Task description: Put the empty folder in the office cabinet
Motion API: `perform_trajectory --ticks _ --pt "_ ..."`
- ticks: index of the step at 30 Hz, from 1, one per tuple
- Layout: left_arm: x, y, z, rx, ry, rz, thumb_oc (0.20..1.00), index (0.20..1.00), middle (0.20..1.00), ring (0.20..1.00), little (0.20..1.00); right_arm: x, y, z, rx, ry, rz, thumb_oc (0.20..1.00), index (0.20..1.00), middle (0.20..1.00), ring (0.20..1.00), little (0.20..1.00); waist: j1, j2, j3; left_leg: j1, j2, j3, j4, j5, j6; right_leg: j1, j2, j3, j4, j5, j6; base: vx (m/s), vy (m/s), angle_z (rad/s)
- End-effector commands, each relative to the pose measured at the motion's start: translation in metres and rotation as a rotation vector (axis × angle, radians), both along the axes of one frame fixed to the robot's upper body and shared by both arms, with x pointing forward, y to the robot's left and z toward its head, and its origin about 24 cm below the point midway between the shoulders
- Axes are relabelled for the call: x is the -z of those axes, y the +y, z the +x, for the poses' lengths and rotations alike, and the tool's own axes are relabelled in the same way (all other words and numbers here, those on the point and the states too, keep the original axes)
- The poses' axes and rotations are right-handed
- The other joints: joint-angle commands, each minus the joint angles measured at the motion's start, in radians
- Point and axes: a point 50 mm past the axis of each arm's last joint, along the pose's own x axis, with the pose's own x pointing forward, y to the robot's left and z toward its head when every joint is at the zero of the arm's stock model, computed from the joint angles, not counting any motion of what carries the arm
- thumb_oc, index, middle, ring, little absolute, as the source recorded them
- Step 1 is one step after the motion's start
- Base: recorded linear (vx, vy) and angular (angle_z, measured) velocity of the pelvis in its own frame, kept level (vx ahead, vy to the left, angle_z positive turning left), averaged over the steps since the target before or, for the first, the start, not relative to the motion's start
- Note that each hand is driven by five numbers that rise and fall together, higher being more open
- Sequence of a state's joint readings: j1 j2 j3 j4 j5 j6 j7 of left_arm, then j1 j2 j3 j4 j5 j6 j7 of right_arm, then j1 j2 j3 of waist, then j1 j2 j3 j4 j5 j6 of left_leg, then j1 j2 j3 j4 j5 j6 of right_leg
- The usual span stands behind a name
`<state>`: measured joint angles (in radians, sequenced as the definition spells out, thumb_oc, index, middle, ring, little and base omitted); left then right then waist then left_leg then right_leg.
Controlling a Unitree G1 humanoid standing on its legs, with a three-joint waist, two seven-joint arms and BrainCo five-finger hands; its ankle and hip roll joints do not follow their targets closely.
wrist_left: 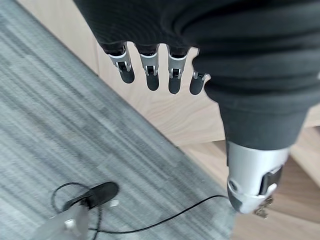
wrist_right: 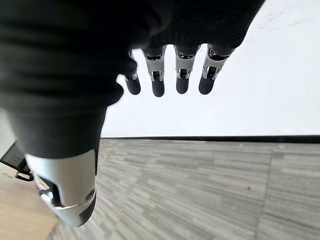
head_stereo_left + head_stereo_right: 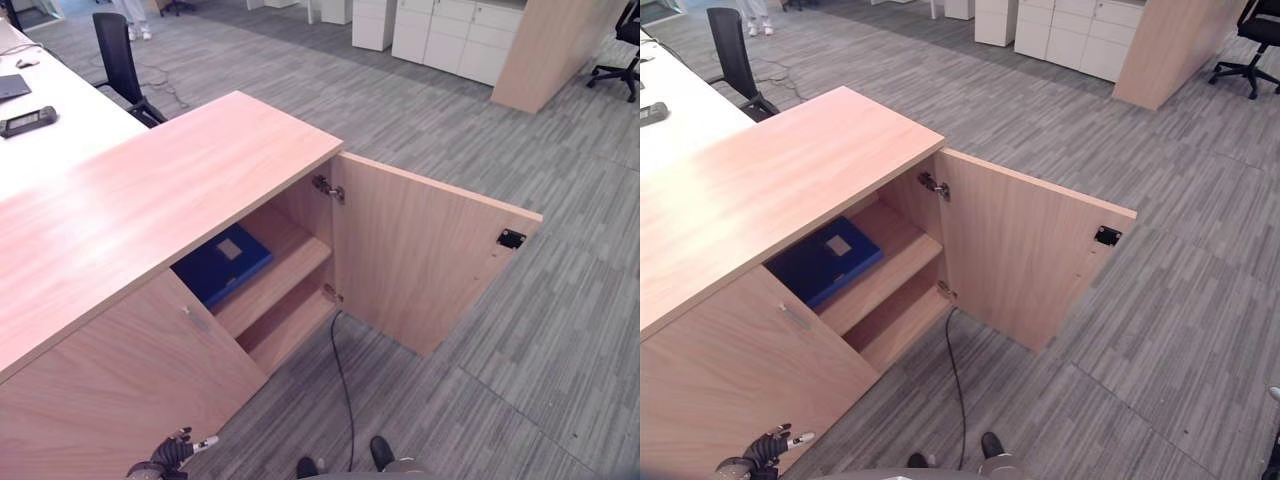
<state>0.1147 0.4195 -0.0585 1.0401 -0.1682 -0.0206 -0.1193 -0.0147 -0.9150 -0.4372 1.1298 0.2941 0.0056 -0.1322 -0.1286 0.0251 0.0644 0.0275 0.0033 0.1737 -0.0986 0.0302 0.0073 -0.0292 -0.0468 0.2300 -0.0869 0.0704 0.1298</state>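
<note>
Folder (image 3: 222,264) lying flat on cabinet (image 3: 150,190) shelf, up-right of left robot hand (image 3: 172,453); both robot hands hanging released, right robot hand (image 2: 170,75) too.

Bright even light; cabinet interior (image 3: 262,262) shadowed

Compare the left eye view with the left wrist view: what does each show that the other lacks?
Left eye view alone: the blue folder lying on the cabinet's upper shelf, the open door and the white desk. Left wrist view alone: the left hand close up, fingers straight and holding nothing. Both share the hand, the cabinet's wooden front and the grey carpet.
</note>
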Motion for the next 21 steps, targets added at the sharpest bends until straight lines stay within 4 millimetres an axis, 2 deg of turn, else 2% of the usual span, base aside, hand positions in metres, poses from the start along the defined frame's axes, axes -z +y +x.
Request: perform_trajectory --ticks 1,4,7,11,12,13,16,21 --pt "-0.003 0.014 -0.004 0.033 0.044 0.082 1.0 1.0 1.0 1.0 1.0 -0.044 0.006 0.035 -0.156 -0.065 -0.259 1.0 1.0 1.0 1.0 1.0 0.009 -0.045 -0.057 -0.008 -0.019 -0.025 0.021 -0.098 0.002 -0.07 0.021 -0.049 0.013 0.027 0.05 0.0 0.0 0.0" --pt "0.004 0.009 -0.015 0.05 0.109 0.1 1.0 1.0 1.0 1.0 1.0 -0.054 0.035 0.055 -0.275 -0.172 -0.334 1.0 1.0 1.0 1.0 1.0 0.007 -0.035 -0.065 -0.009 -0.02 -0.029 0.021 -0.098 0.004 -0.069 0.021 -0.051 0.012 0.028 0.042 0.0 0.0 0.0" --pt "0.013 -0.003 -0.027 0.104 0.194 0.093 1.0 1.0 1.0 1.0 1.0 -0.037 0.071 0.078 -0.394 -0.222 -0.306 1.0 1.0 1.0 1.0 1.0 0.014 -0.022 -0.066 -0.01 -0.018 -0.035 0.024 -0.096 0.005 -0.065 0.021 -0.057 0.013 0.023 0.029 0.0 -0.025 0.1" --pt "0.016 -0.005 -0.035 0.12 0.241 0.098 1.0 1.0 1.0 1.0 1.0 -0.03 0.082 0.09 -0.433 -0.286 -0.234 1.0 1.0 1.0 1.0 1.0 0.016 -0.019 -0.066 -0.01 -0.015 -0.034 0.027 -0.093 0.001 -0.066 0.022 -0.056 0.017 0.017 0.024 0.0 -0.007 0.01" --pt "0.016 -0.006 -0.036 0.128 0.252 0.094 1.0 1.0 1.0 1.0 1.0 -0.03 0.087 0.096 -0.462 -0.289 -0.232 1.0 1.0 1.0 1.0 1.0 0.017 -0.019 -0.067 -0.009 -0.014 -0.034 0.026 -0.092 0.0 -0.064 0.023 -0.058 0.016 0.016 0.022 0.0 0.0 0.0" --pt "0.017 -0.006 -0.038 0.152 0.275 0.105 1.0 1.0 1.0 1.0 1.0 -0.029 0.103 0.111 -0.539 -0.288 -0.232 1.0 1.0 1.0 1.0 1.0 0.025 -0.019 -0.07 -0.007 -0.013 -0.035 0.026 -0.091 -0.001 -0.06 0.024 -0.058 0.014 0.014 0.018 0.0 0.0 0.0" --pt "0.017 -0.006 -0.037 0.163 0.276 0.115 1.0 1.0 1.0 1.0 1.0 -0.03 0.104 0.118 -0.552 -0.277 -0.24 1.0 1.0 1.0 1.0 1.0 0.033 -0.02 -0.073 -0.005 -0.013 -0.039 0.026 -0.09 -0.003 -0.053 0.024 -0.065 0.013 0.009 0.014 0.01 -0.009 -0.01" --pt "0.016 -0.006 -0.031 0.188 0.259 0.117 1.0 1.0 1.0 1.0 1.0 -0.038 0.088 0.122 -0.527 -0.259 -0.251 1.0 1.0 1.0 1.0 1.0 0.046 -0.022 -0.074 -0.004 -0.011 -0.049 0.022 -0.084 -0.007 -0.045 0.023 -0.077 0.013 0.003 0.012 0.0 -0.007 0.02"
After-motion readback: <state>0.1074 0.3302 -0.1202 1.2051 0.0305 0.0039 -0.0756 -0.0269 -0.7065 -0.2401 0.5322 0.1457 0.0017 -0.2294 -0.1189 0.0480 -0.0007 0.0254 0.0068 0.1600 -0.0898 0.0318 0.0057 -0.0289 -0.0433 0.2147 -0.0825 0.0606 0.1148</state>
